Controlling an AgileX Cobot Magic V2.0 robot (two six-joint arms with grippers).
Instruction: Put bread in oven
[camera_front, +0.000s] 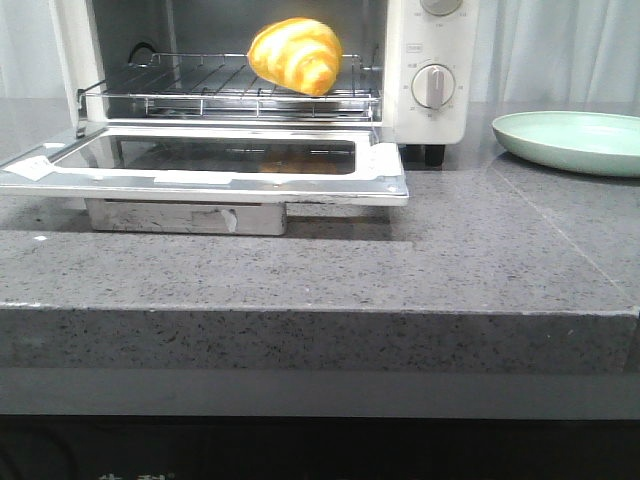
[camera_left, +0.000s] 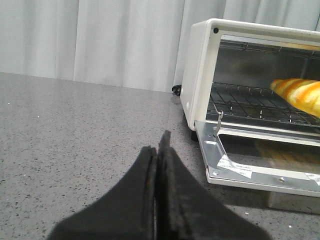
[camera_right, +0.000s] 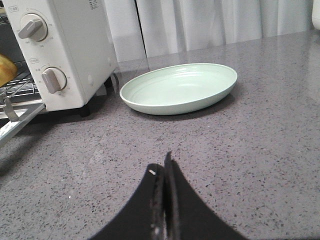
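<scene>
Both grippers, left (camera_left: 157, 150) & right (camera_right: 165, 170), hang above the table (camera_front: 420, 270) w/ jaws together, holding nothing. Bread (camera_front: 296, 56) sits on the rack inside the oven (camera_front: 430, 60); door's open. Placing looks done; next move prob. shutting the door.

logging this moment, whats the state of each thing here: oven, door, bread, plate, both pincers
oven: upright on the counter, front open
oven door: fully folded down, lying flat
wire rack: inside the oven, carrying the bread
bread: resting on the rack, inside the oven
green plate: empty, right of the oven
left pincer: shut, holding nothing
right pincer: shut, holding nothing
</scene>
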